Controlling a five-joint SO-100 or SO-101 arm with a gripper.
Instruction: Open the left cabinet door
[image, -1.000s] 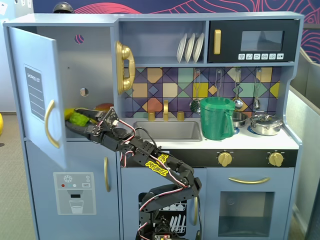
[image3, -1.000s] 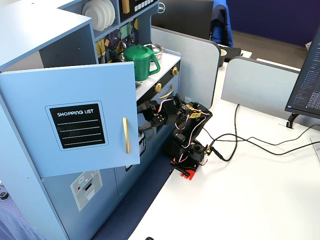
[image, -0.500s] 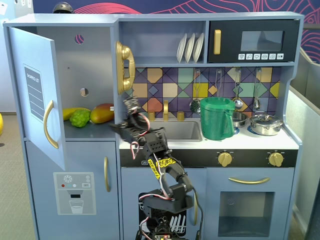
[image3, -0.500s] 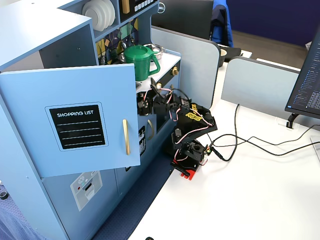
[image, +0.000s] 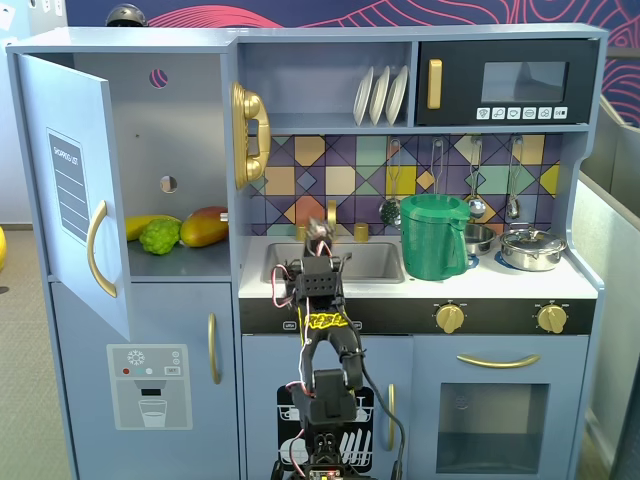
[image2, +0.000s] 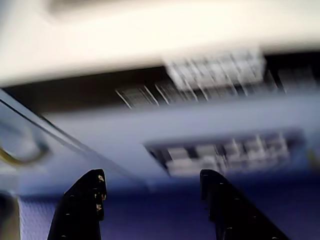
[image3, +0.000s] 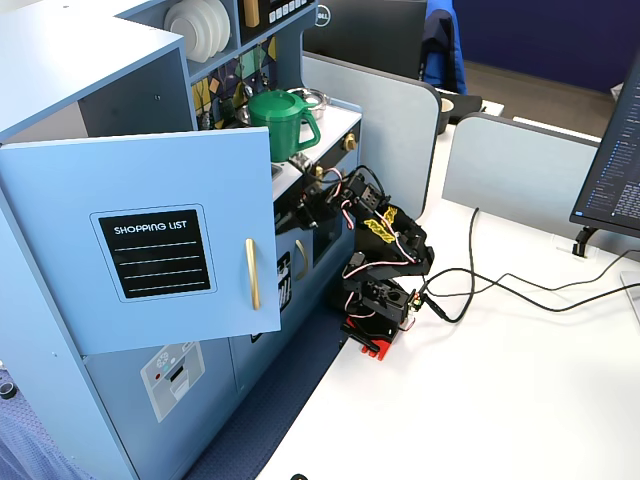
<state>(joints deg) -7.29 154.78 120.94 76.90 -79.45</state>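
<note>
The left cabinet door (image: 75, 180) is light blue with a black "SHOPPING LIST" panel and a curved gold handle (image: 97, 250). It stands swung wide open, and also shows in the other fixed view (image3: 140, 240) with its handle (image3: 252, 273). The open compartment holds a banana, a green fruit (image: 160, 237) and a mango. My gripper (image: 318, 233) is raised at the front of the sink, well to the right of the door and apart from it. In the wrist view, which is blurred, the gripper (image2: 150, 192) is open and empty, its black fingers (image2: 82, 205) wide apart.
A gold toy telephone (image: 248, 135) hangs beside the open compartment. A green pitcher (image: 434, 236) and a steel pot (image: 532, 248) stand on the counter right of the sink (image: 340, 262). Below are the dispenser door (image: 148, 385) and the dishwasher door (image: 290, 425). Cables (image3: 480, 290) cross the white table.
</note>
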